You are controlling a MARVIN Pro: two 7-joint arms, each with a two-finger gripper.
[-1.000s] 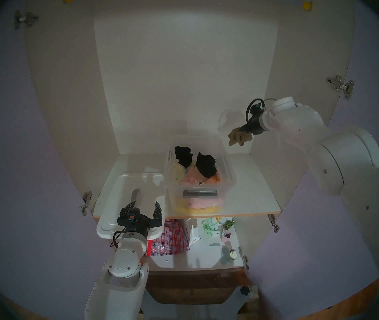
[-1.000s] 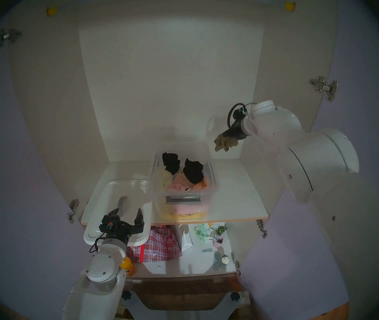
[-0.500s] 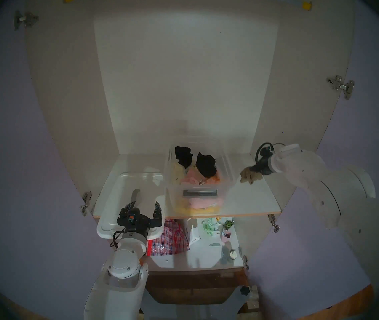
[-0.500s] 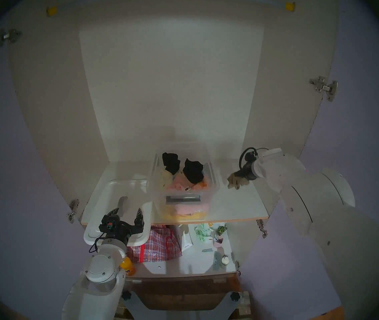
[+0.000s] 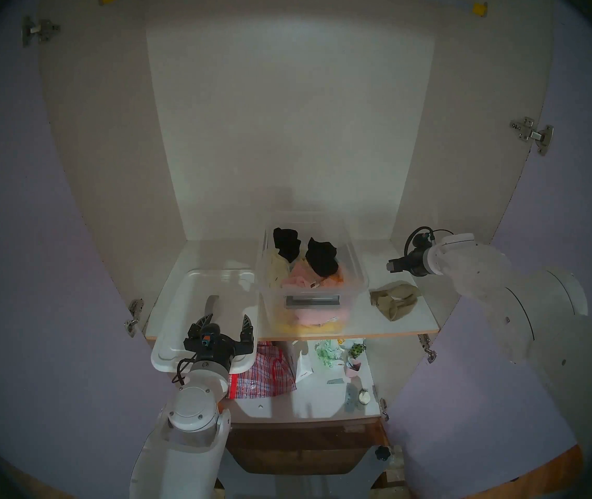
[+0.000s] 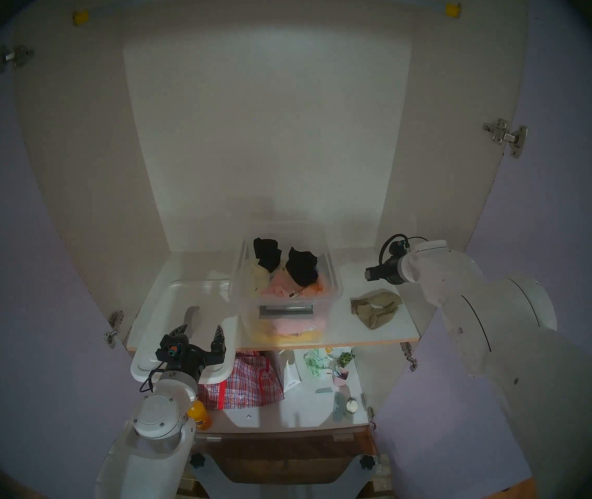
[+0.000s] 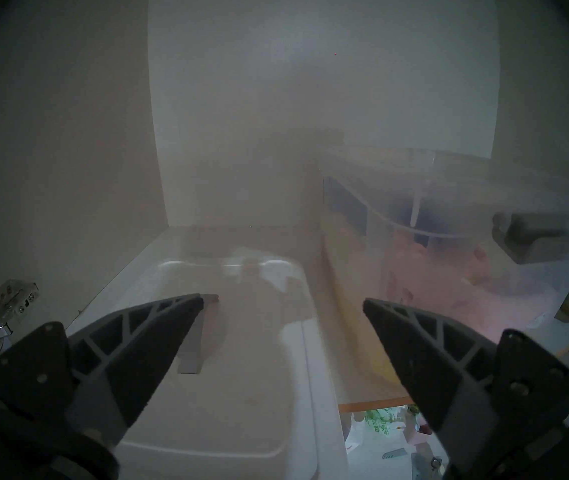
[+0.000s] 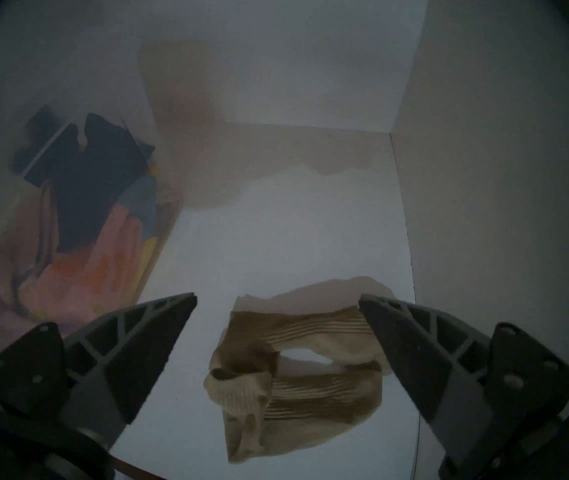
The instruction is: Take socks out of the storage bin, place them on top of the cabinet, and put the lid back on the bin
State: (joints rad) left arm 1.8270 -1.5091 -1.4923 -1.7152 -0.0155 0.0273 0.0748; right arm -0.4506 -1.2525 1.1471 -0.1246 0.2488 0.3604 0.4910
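Note:
The khaki socks [image 5: 395,300] [image 6: 375,307] [image 8: 297,365] lie loose on the cabinet's white shelf [image 5: 406,325], right of the clear storage bin [image 5: 359,268] [image 6: 337,282] [image 7: 362,226]. My right gripper [image 5: 392,266] [image 6: 369,273] [image 8: 277,296] is open and empty, hovering just above and behind the socks. The white lid [image 5: 186,300] [image 6: 165,307] [image 7: 224,399] lies on the shelf left of the bin, overhanging the front edge. My left gripper [image 5: 228,318] [image 6: 201,328] [image 7: 282,299] is open and empty over the lid's near end.
Black fabric pieces [image 5: 319,260] and pink and yellow cloths [image 5: 298,278] fill the open bin. The lower shelf holds a red checkered bag [image 5: 265,372], an orange bottle [image 6: 201,417] and small items. Lilac doors stand open on both sides. The cabinet's right wall is close to the right arm.
My right gripper came down from above the bin's right corner with the socks, let them go on the shelf and opened, then lifted slightly. The left arm has not moved.

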